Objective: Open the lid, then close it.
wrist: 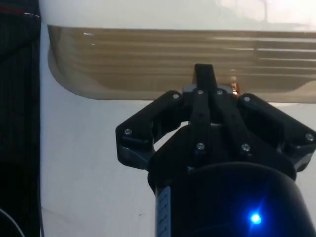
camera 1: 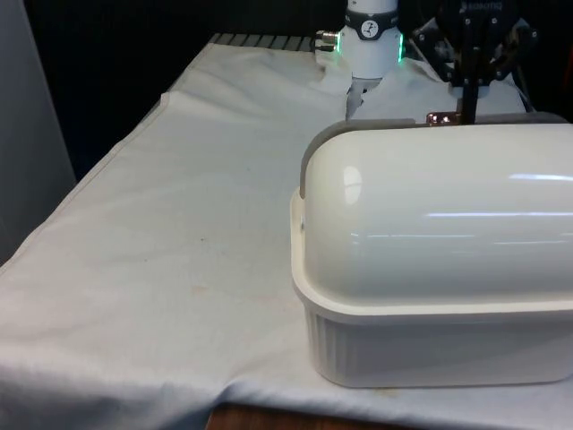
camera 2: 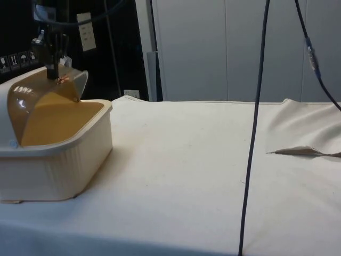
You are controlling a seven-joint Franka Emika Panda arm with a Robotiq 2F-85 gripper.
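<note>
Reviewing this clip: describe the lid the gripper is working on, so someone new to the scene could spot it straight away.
On the white-clothed table stands a cream ribbed bread box. Its lid is the curved, translucent brownish roll-top arching over the box's opening, partly raised in the side view. The black gripper meets it at a small coppery handle on its upper edge; unlike the opaque box, it is see-through.

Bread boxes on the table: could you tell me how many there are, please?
1: the cream bread box stands on the white cloth at the front view's right, lid partly open.
</note>
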